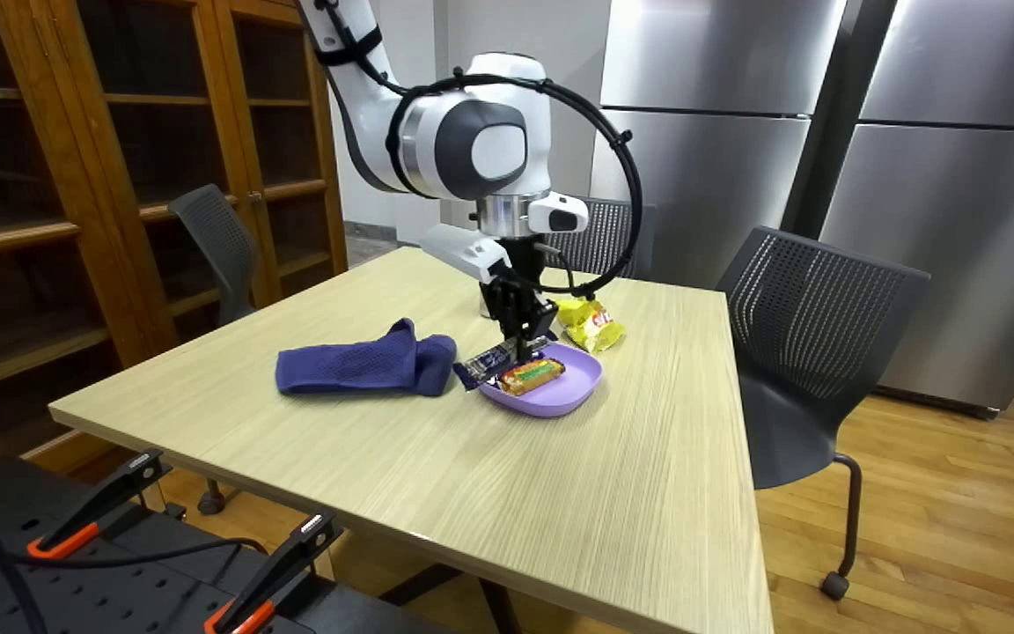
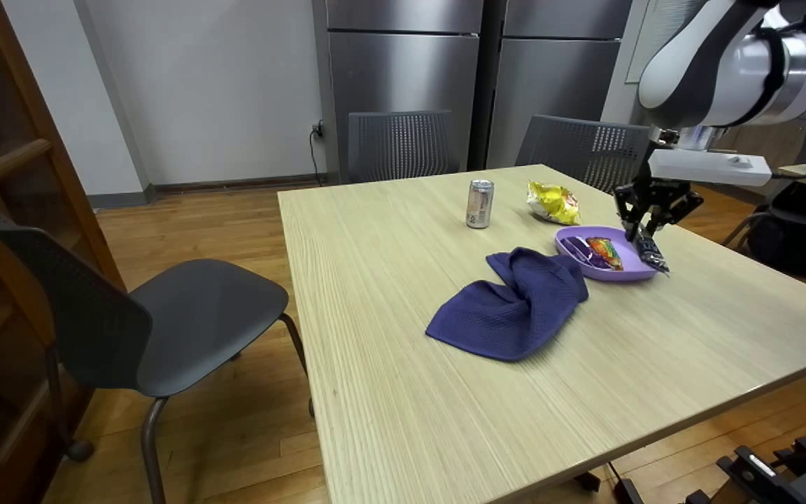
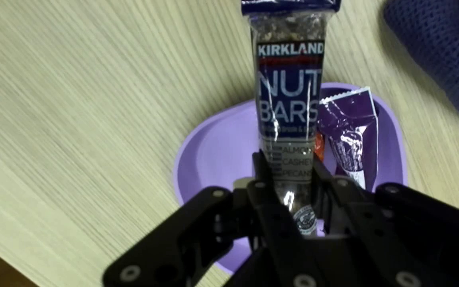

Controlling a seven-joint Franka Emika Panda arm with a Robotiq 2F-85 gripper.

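Observation:
My gripper is shut on a Kirkland nut bar in a dark blue and clear wrapper. The bar also shows in both exterior views, held tilted over a purple plate with one end past the rim. I cannot tell whether it touches the plate. On the plate lie an orange and gold wrapped bar and a purple wrapped bar. In the wrist view the purple bar is beside the nut bar, and the orange wrapper is mostly hidden behind it.
A dark blue towel lies crumpled close to the plate. A yellow chip bag and a silver can stand behind the plate. Chairs stand around the wooden table. Clamps are near its front edge.

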